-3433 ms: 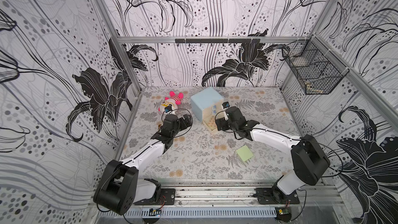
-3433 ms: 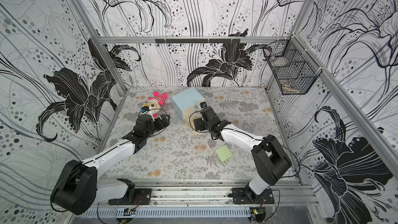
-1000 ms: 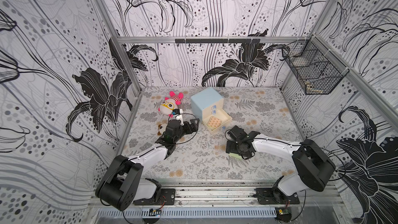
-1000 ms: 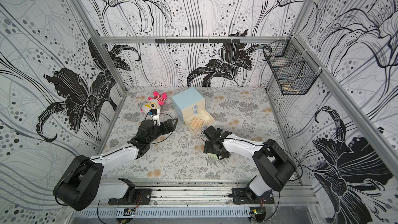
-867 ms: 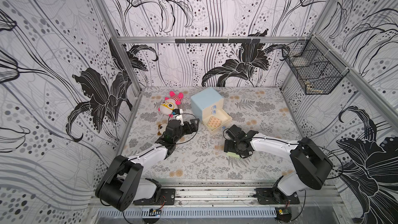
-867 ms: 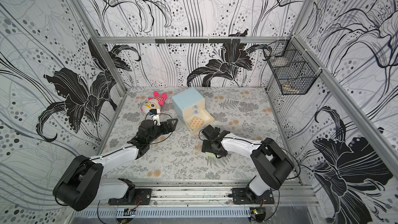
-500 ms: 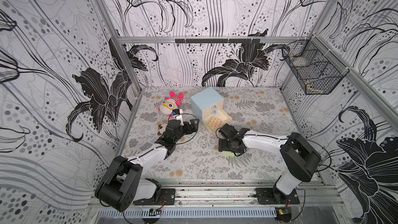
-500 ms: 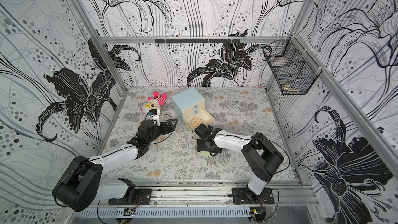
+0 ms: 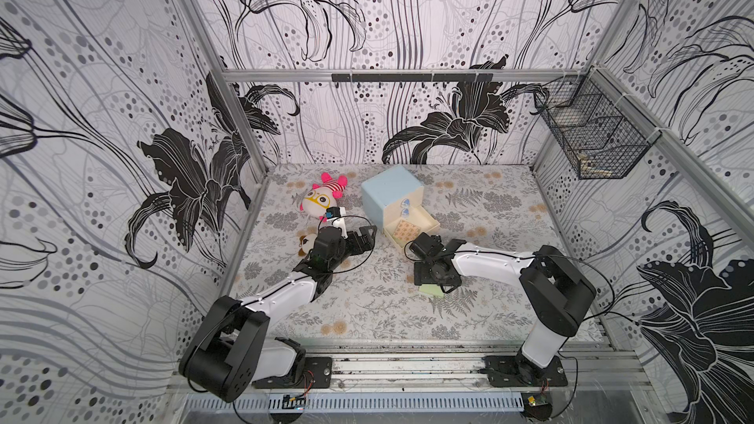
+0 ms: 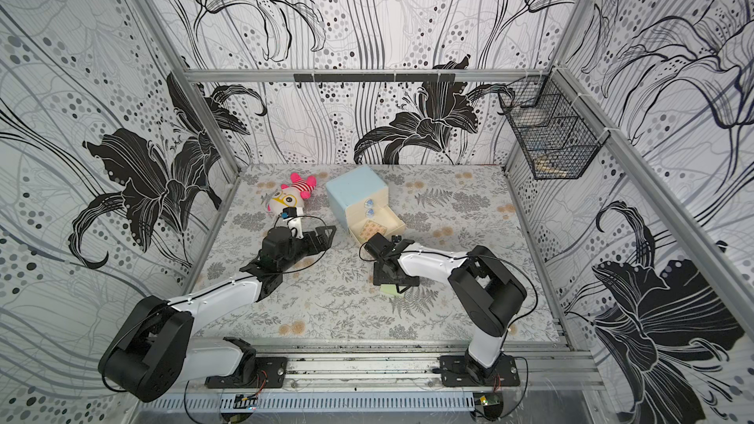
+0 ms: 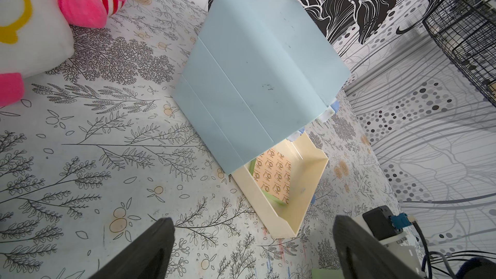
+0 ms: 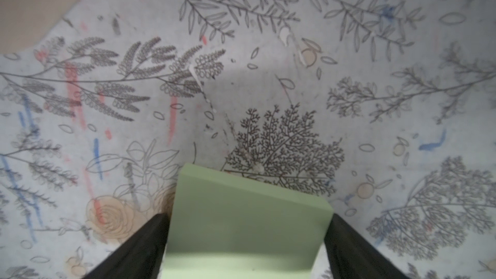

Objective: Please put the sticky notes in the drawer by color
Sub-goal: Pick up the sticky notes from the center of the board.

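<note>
The pale-blue drawer chest (image 9: 389, 193) stands at the back middle of the table, and its bottom drawer (image 9: 426, 225) is pulled out. In that drawer (image 11: 308, 183) lies a pad with a tan patterned face (image 11: 273, 175) and a green edge. A light green sticky-note pad (image 12: 241, 216) lies flat on the mat just in front of the drawer, in both top views (image 9: 433, 290) (image 10: 389, 290). My right gripper (image 12: 248, 214) points down over it (image 9: 434, 282), one finger against each side edge. My left gripper (image 11: 252, 237) is open and empty, left of the drawer (image 9: 365, 234). No pink or yellow pad is in view.
A white and pink plush toy (image 9: 322, 199) lies left of the chest. A small bear figure (image 9: 306, 241) sits beside my left wrist. A black wire basket (image 9: 595, 144) hangs on the right wall. Patterned walls close in three sides.
My right gripper has slid left along the mat with the green pad between its fingers, and the jaws have narrowed slightly. The left arm has moved only slightly.
</note>
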Controlling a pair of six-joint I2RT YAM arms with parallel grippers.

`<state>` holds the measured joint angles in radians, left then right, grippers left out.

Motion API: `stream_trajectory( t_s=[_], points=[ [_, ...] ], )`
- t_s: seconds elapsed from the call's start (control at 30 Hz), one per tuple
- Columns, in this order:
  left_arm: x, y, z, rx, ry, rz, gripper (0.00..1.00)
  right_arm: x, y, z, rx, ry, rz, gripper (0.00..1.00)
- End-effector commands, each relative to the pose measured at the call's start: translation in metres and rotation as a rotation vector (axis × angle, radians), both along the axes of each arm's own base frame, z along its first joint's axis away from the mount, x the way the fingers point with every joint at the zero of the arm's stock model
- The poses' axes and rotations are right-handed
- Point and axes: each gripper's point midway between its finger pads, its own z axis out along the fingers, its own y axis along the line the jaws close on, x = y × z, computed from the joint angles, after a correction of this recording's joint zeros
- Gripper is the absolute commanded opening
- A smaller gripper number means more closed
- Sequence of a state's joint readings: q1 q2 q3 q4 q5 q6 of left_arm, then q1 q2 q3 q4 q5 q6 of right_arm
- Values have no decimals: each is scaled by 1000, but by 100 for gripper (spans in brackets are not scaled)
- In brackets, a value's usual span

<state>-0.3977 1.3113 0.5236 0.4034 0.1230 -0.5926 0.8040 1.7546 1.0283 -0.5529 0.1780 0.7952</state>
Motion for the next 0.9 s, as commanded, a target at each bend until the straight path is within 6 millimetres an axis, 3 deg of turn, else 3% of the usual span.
stream_trajectory(
  t_s=[0.0,0.27,0.4,0.47,0.67,0.87],
  points=[
    [5,1,19,0,-58,9,97,-10,6,-33,2,85,26,95],
    [5,3,18,9,-55,15,97,10,29,-31,15,66,79,94],
    [4,5,15,16,-51,22,97,6,24,-26,3,57,118,96],
    [4,4,15,16,-51,22,97,-1,33,-22,41,75,229,99],
    [5,1,14,1,-50,12,97,-13,11,-22,-51,96,334,99],
    [5,1,15,-4,-53,13,97,-18,10,-33,-60,130,304,97]
  ],
)
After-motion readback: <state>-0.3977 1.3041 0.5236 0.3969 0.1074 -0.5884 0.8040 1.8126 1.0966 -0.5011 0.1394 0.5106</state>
